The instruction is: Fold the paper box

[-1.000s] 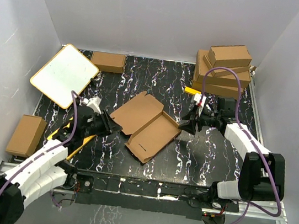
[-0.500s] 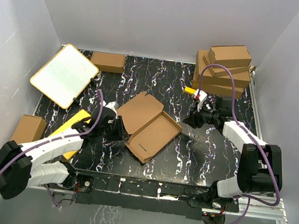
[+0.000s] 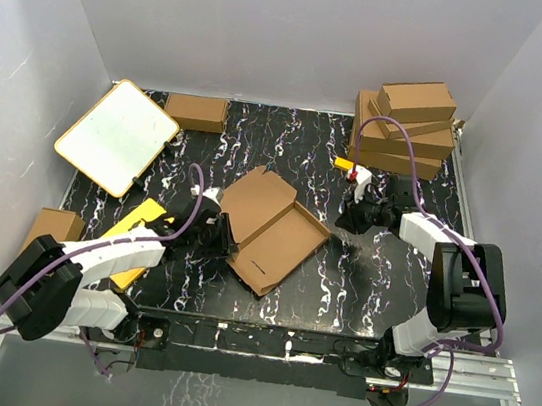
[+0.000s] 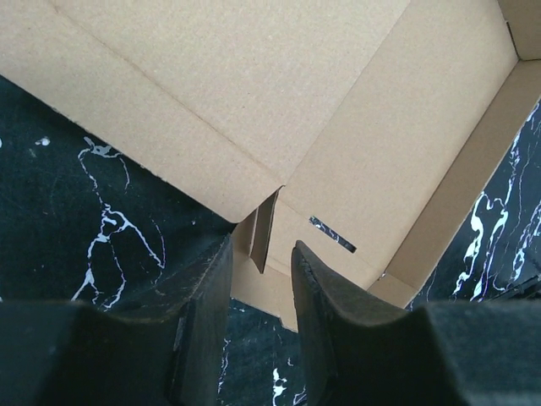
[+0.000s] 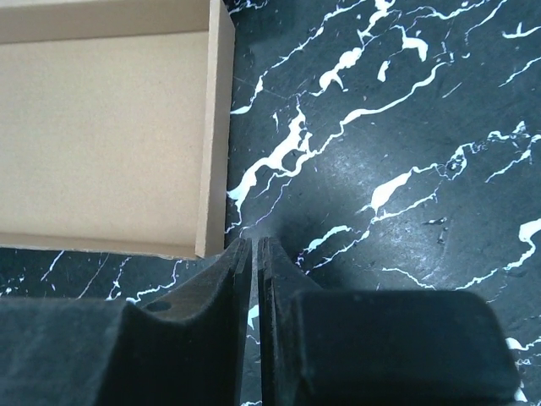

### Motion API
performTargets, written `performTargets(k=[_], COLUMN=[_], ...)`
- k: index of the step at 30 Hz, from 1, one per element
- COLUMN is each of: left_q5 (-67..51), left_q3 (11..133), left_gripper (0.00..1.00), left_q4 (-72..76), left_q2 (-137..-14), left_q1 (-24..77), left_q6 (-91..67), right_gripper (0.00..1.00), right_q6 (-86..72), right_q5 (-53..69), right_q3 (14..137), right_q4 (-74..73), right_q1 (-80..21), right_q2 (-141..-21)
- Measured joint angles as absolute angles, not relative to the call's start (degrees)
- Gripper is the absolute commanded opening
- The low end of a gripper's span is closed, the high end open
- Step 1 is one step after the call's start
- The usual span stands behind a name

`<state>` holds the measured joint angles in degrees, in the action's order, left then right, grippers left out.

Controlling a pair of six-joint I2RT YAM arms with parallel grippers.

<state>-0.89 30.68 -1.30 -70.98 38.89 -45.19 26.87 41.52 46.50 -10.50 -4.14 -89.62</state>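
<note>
The paper box (image 3: 268, 225) lies open mid-table, a brown cardboard tray with its lid panel spread toward the back left. My left gripper (image 3: 218, 233) is at the box's near-left corner. In the left wrist view its jaws (image 4: 260, 254) are open, and a small upright corner flap (image 4: 264, 230) of the box (image 4: 338, 127) stands just ahead of the gap, touching neither finger. My right gripper (image 3: 350, 217) is to the right of the box, apart from it. In the right wrist view it (image 5: 254, 245) is shut on nothing above the black table, with the box's side wall (image 5: 213, 127) to its left.
A stack of folded brown boxes (image 3: 408, 126) stands at the back right. A white board with an orange rim (image 3: 117, 135) leans at the back left, next to a brown box (image 3: 195, 111). Another brown box (image 3: 50, 233) and a yellow flat card (image 3: 137, 225) lie at the left.
My left gripper has moved right, up to the box's near-left corner. My right gripper has come down beside the box's right corner.
</note>
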Motion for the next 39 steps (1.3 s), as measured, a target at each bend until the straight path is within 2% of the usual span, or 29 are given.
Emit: performTargets(k=[20,33,39], left_q5=[-2.6,-2.3,-2.3], left_q3=[31.6,37.1,38.8], left_gripper=[0.23,0.24,0.26], left_q4=[1.7,1.3,0.9], left_q2=[-73.8,-79.6,-81.1], left_q1=[39.2,39.2,39.2], left_q6=[-44.9,-41.6,-39.8], right_gripper=[0.13,0.12,0.16], right_q6=[39.4,54.8,58.0], right_q5=[44.9,50.8,50.9], right_q3=[50.6,52.7,53.5], right_q4=[-22.5,-35.6,-38.6], right_q1=[-7.5,-10.4,-10.5], right_q2=[-93.0,-93.3,-93.7])
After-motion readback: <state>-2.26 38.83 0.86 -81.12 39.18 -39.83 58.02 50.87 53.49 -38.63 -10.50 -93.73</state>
